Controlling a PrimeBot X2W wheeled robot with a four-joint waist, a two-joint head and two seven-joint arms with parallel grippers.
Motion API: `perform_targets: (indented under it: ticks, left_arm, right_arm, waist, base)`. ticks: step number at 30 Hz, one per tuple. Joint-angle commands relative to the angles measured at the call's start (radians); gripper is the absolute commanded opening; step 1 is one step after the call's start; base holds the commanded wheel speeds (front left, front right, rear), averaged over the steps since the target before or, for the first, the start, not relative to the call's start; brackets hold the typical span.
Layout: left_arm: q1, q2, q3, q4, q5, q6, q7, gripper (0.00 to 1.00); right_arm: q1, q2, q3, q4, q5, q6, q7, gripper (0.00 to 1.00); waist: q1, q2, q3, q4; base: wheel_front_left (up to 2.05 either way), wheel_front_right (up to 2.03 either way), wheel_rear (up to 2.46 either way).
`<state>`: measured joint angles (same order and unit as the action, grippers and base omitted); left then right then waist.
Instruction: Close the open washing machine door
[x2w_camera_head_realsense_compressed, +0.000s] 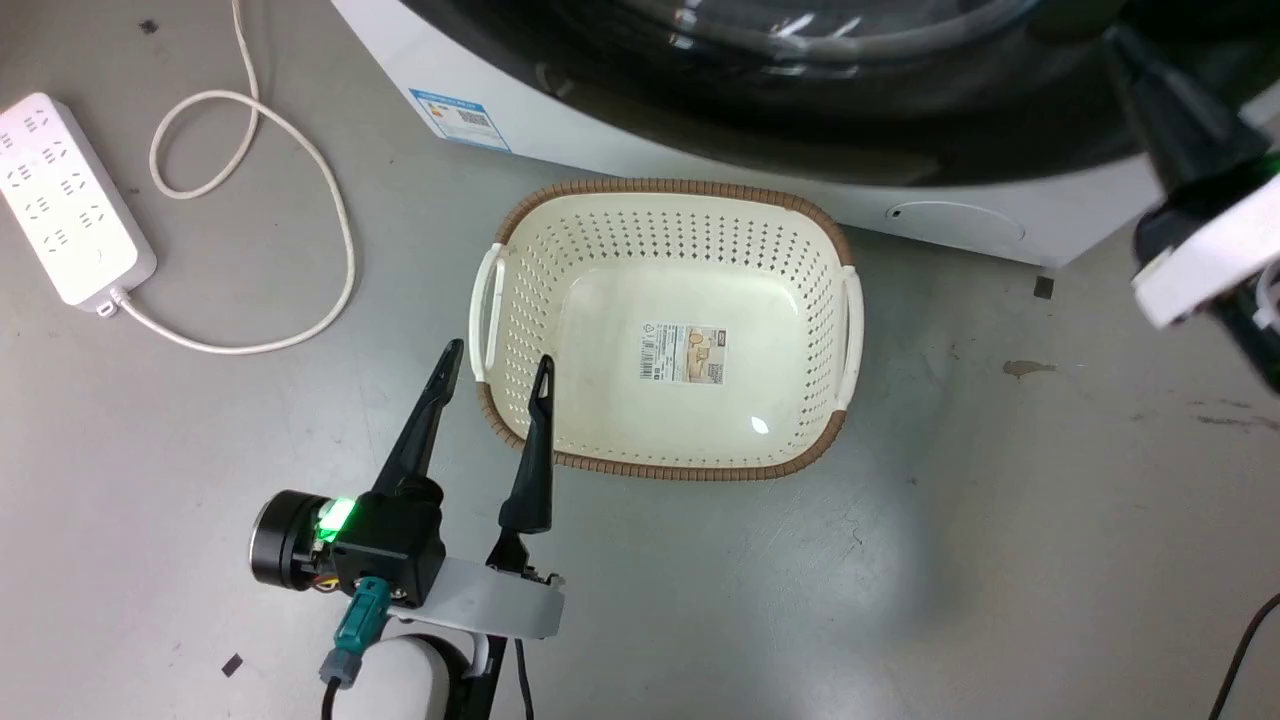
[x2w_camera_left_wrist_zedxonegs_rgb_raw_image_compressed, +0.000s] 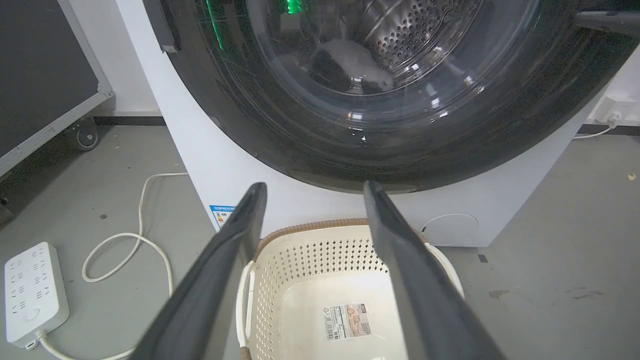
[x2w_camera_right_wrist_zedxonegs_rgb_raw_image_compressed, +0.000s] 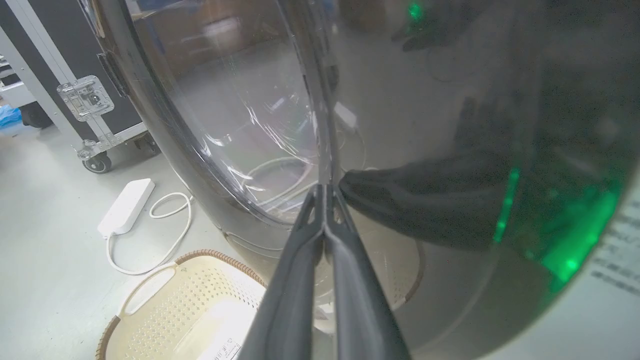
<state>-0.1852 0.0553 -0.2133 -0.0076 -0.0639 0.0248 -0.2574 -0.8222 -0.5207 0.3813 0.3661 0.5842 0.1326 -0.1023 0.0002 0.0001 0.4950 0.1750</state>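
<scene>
The washing machine door (x2w_camera_left_wrist_zedxonegs_rgb_raw_image_compressed: 350, 155), a wide glossy black rim around a bulging clear glass bowl, lies flat or nearly flat against the white machine front; I cannot tell whether it is latched. Its lower rim (x2w_camera_head_realsense_compressed: 800, 110) runs along the top of the head view. My right gripper (x2w_camera_right_wrist_zedxonegs_rgb_raw_image_compressed: 325, 190) is shut with nothing between its fingers, and its tips press on the door's black rim (x2w_camera_right_wrist_zedxonegs_rgb_raw_image_compressed: 450, 100), which mirrors them. The same right gripper (x2w_camera_head_realsense_compressed: 1125, 45) reaches up at the far right. My left gripper (x2w_camera_head_realsense_compressed: 500, 353) hangs open over the basket's left edge, facing the door (x2w_camera_left_wrist_zedxonegs_rgb_raw_image_compressed: 314, 185).
A cream perforated laundry basket (x2w_camera_head_realsense_compressed: 820, 220) with a brown rim stands on the grey floor right in front of the machine. A white power strip (x2w_camera_head_realsense_compressed: 65, 195) and its looped cable (x2w_camera_head_realsense_compressed: 300, 150) lie to the left. A black wheeled flight case (x2w_camera_right_wrist_zedxonegs_rgb_raw_image_compressed: 85, 95) stands further left.
</scene>
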Motion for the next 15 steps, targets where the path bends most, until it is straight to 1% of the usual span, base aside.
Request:
perform_targets:
  ticks: [1, 5, 8, 10, 13, 14, 15]
  left_arm:
    - [-0.013, -0.002, -0.001, -0.004, -0.004, 0.007, -0.004, 1.00]
    - [-0.015, -0.003, -0.002, -0.002, -0.006, 0.009, -0.004, 1.00]
    - [-0.015, -0.003, -0.002, 0.004, -0.013, 0.006, -0.004, 1.00]
    - [-0.015, -0.004, -0.002, 0.006, -0.015, 0.006, -0.004, 1.00]
    - [-0.013, -0.004, 0.005, 0.011, -0.022, 0.005, -0.004, 1.00]
    - [-0.011, -0.004, 0.009, 0.014, -0.023, 0.003, -0.004, 1.00]
    - [-0.011, -0.004, 0.009, 0.014, -0.023, 0.003, -0.004, 1.00]
  right_arm:
    - [-0.035, -0.006, -0.016, 0.029, 0.014, -0.002, 0.001, 0.00]
    - [-0.080, 0.011, -0.044, 0.105, 0.024, -0.002, -0.001, 0.00]
    - [-0.095, 0.022, -0.042, 0.144, 0.014, -0.002, -0.016, 0.00]
    - [-0.095, 0.027, -0.040, 0.155, 0.015, -0.002, -0.023, 0.00]
    - [-0.065, 0.044, -0.026, 0.177, 0.028, -0.002, -0.057, 0.00]
    - [-0.049, 0.047, -0.021, 0.179, 0.028, -0.002, -0.073, 0.46]
    - [-0.049, 0.047, -0.021, 0.179, 0.028, -0.002, -0.073, 0.46]
  waist:
    - [-0.0002, -0.0001, 0.002, 0.001]
    - [-0.0002, -0.0001, -0.001, -0.002]
    - [-0.0002, -0.0001, -0.013, -0.007]
    - [-0.0002, -0.0001, -0.019, -0.009]
    - [-0.0002, -0.0001, -0.059, -0.022]
    - [-0.0002, -0.0001, -0.077, -0.027]
    - [-0.0002, -0.0001, -0.077, -0.027]
  base:
    - [0.00, 0.00, 0.00]
    - [0.00, 0.00, 0.00]
    - [0.00, 0.00, 0.00]
    - [0.00, 0.00, 0.00]
    - [0.00, 0.00, 0.00]
    - [0.00, 0.00, 0.00]
    - [0.00, 0.00, 0.00]
